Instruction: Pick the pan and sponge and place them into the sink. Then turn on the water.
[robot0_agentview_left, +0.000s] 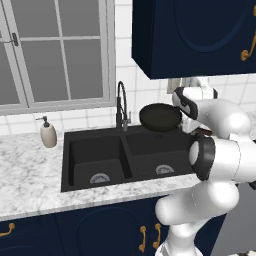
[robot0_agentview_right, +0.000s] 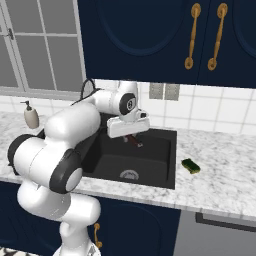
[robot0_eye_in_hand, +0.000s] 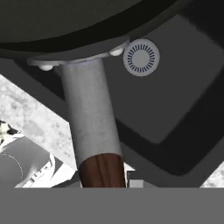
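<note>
The gripper (robot0_agentview_right: 134, 141) is closed on the reddish-brown handle of the pan (robot0_agentview_left: 160, 117), holding it lifted above the right basin of the sink (robot0_agentview_left: 95, 137), close to the far rim (the hand view looks along the handle down at a silver drain (robot0_eye_in_hand: 141, 57)). The sponge (robot0_agentview_right: 190, 166) lies on the marble desk (robot0_agentview_right: 220, 170) just right of the sink, near its front.

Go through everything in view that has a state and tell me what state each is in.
pan: held by its handle, lifted over the right basin
gripper: shut on pan handle
sponge: lying on the counter right of the sink
sink: both basins hold nothing
faucet: no water running
</note>
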